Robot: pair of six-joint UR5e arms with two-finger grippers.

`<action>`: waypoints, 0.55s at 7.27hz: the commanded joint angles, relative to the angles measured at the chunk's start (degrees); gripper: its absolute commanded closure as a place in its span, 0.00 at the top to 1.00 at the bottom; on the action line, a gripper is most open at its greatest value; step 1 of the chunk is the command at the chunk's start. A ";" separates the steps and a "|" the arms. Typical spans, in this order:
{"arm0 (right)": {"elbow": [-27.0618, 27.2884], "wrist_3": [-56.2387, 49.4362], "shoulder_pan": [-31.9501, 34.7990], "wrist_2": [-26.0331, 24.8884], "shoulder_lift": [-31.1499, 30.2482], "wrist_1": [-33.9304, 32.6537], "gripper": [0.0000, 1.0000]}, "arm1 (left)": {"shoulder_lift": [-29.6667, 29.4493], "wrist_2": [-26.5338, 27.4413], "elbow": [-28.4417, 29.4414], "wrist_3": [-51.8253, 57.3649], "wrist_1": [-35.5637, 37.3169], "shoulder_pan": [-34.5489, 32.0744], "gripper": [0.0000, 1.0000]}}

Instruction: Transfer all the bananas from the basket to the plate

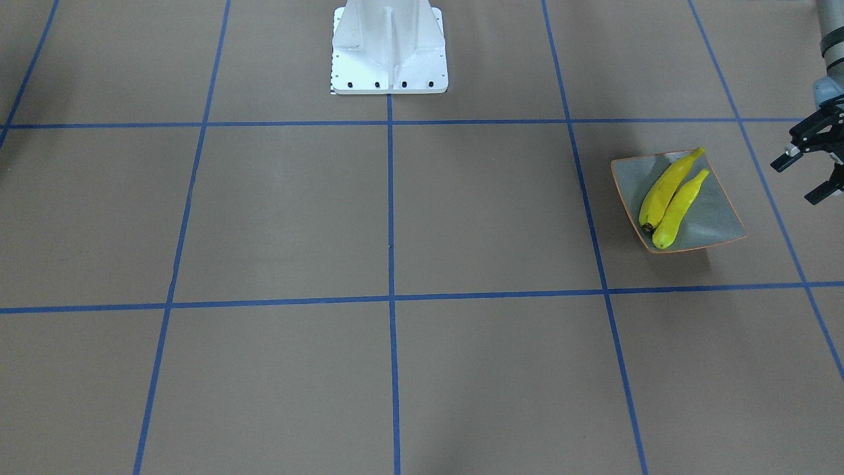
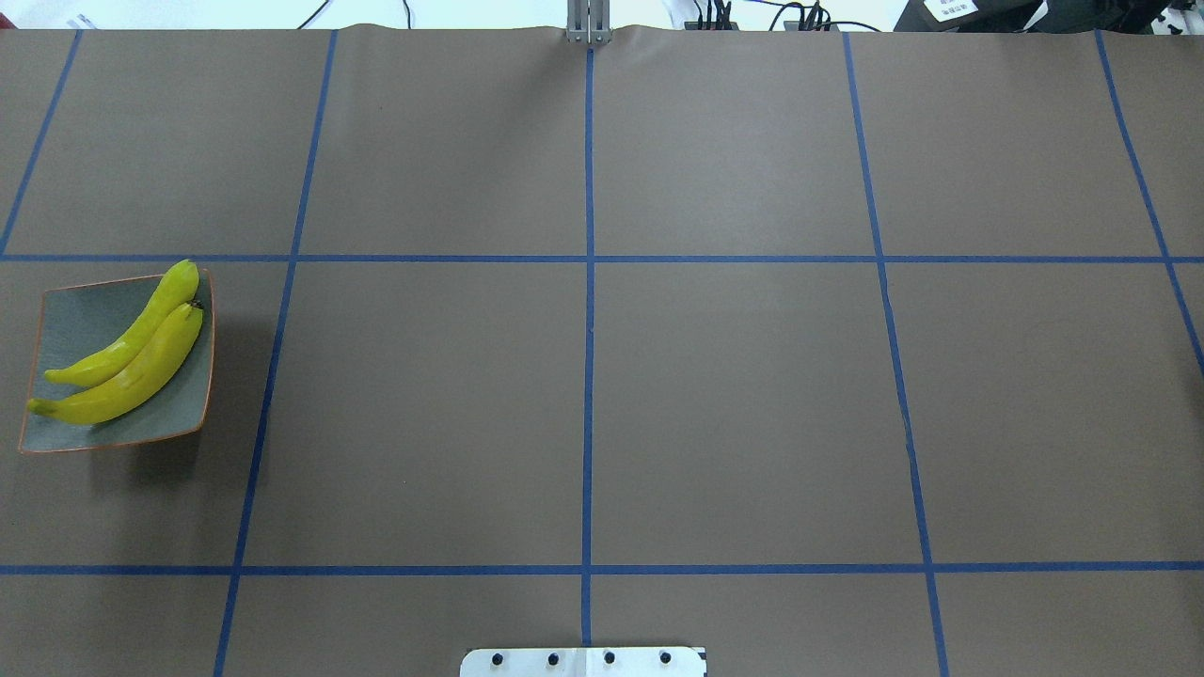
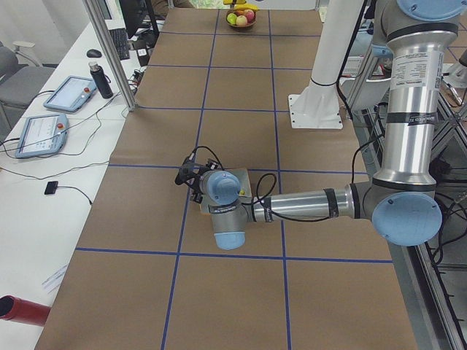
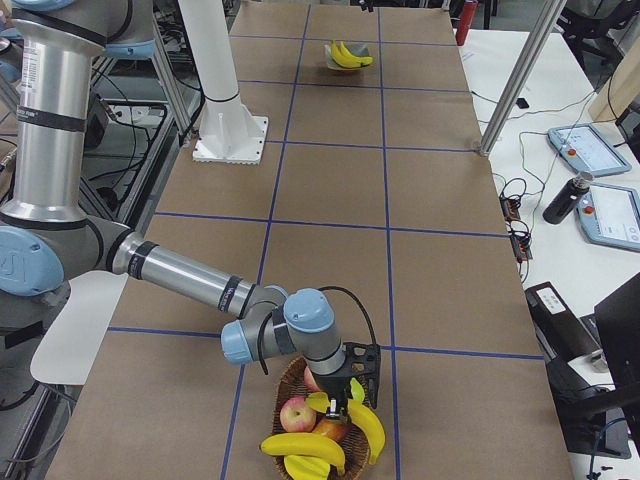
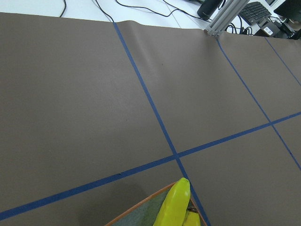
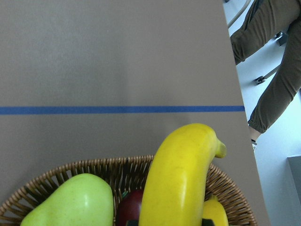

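Both arms are brushed silver tubes joined by rounded grey housings with pale blue caps (image 3: pixel 407 217). The left arm (image 3: pixel 412 109) has black bands round its thick tube, and a wrist cable (image 3: pixel 266 182), thin and black, loops along its slimmer tube. The right arm (image 4: pixel 180 272) shows the same silver, black rings and blue caps, with a black looped cable (image 4: pixel 355 305) at its wrist. The left claw (image 1: pixel 799 179) is black and angular. The white pedestal (image 1: pixel 389 46) has black screws (image 1: pixel 377 84) along its foot.

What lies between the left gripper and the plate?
Only bare table crossed by one blue tape line, seen in the front-facing view. The open left gripper is clear of the plate.
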 commanded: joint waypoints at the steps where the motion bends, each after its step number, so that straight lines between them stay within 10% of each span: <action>1: 8.95 0.43 1.20 0.48 0.16 -7.16 0.00 | -4.09 0.34 -0.05 -7.55 0.84 0.12 1.00; 4: 20.15 10.59 1.20 8.00 2.08 -16.87 0.00 | -12.86 1.04 -0.92 -23.08 1.99 0.90 1.00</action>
